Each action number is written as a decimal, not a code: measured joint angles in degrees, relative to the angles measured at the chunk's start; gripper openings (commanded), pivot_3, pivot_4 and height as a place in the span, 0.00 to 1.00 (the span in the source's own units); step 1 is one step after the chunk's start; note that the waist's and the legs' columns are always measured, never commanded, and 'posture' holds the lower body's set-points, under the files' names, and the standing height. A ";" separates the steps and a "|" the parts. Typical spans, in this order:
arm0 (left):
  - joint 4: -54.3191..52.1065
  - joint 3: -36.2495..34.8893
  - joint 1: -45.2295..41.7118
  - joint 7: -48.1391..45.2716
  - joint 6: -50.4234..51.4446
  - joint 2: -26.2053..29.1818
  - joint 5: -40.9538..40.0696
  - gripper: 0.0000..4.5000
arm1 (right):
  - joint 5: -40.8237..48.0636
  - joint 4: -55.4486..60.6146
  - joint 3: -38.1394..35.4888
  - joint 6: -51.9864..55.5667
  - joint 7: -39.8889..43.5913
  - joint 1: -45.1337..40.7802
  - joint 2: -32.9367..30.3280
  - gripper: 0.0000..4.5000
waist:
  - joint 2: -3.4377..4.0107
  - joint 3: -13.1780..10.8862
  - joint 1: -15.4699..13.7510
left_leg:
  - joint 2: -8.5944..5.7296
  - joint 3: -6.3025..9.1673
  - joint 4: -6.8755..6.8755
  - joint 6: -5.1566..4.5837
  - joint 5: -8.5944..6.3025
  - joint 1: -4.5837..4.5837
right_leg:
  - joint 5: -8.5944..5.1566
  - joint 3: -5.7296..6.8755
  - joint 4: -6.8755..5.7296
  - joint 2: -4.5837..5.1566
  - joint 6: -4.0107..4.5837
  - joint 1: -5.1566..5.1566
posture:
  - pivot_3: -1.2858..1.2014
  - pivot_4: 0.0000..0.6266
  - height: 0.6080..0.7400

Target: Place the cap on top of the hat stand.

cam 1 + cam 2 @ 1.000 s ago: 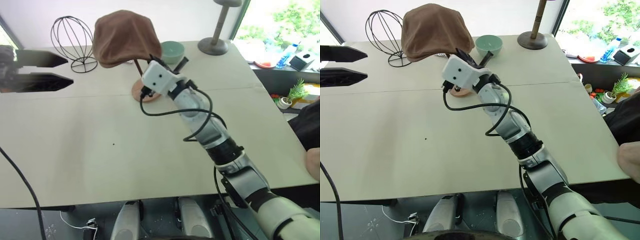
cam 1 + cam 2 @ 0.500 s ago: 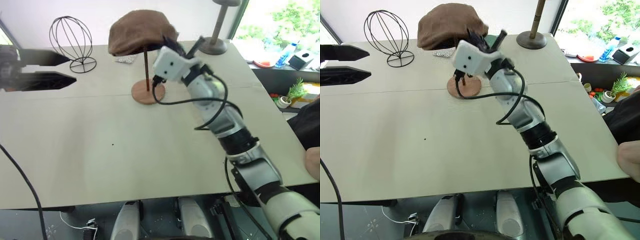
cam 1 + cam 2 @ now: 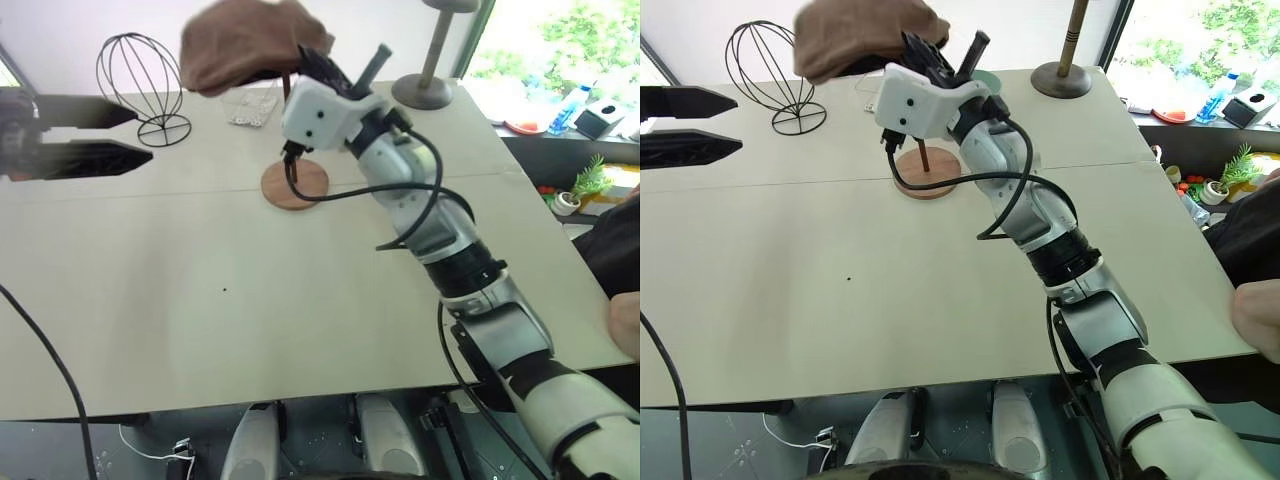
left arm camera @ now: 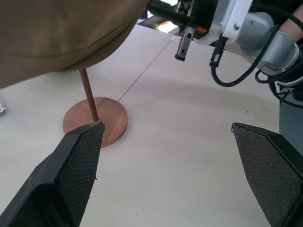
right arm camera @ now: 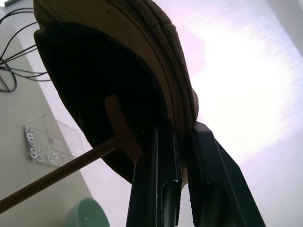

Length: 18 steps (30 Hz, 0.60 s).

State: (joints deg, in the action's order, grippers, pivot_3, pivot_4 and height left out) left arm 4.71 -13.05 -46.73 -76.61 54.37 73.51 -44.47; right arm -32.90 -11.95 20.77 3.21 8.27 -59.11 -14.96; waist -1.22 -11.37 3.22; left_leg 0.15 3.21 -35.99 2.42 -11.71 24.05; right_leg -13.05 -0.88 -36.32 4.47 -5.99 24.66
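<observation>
The brown cap (image 3: pixel 245 45) hangs tilted over the top of the hat stand, whose thin rod (image 4: pixel 88 94) rises from a round wooden base (image 3: pixel 295 185). My right gripper (image 5: pixel 182 130) is shut on the cap's rim, reaching up from beside the rod. In the right wrist view the stand's small disc (image 5: pixel 120 125) sits inside the cap's dark hollow; I cannot tell whether the cap rests on it. My left gripper (image 3: pixel 140 138) stands open at the left, apart from the stand, with nothing between its fingers (image 4: pixel 80 161).
A black wire head form (image 3: pixel 140 75) stands at the back left. A clear plastic box (image 3: pixel 255 105) lies behind the stand, and a green bowl (image 5: pixel 85 215) is near it. A grey thick-poled stand (image 3: pixel 430 85) is at the back right. A person's hand (image 3: pixel 625 325) shows at the right table edge.
My right gripper has risen and rolled, carrying the cap a little higher over the stand's top. The left gripper has stayed put.
</observation>
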 measured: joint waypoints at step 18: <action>-0.41 -1.26 0.80 -0.01 -0.10 0.04 0.04 1.00 | -4.08 8.54 2.10 6.46 4.73 11.56 1.36 0.83 | -0.05 0.03 0.44 | 0.00 0.03 0.01 0.00 0.00 -0.04 | 0.00 0.01 -0.01 -0.01 0.00 -0.04 | 0.52 0.24 1.00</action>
State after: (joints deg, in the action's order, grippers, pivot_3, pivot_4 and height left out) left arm 4.29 -14.31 -45.93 -76.62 54.27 73.56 -44.43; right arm -36.99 -3.42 22.87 9.67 13.00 -47.56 -13.60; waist -1.27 -11.35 3.66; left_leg 0.15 3.24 -35.98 2.42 -11.71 24.01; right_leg -13.05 -0.87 -36.33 4.46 -5.99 24.62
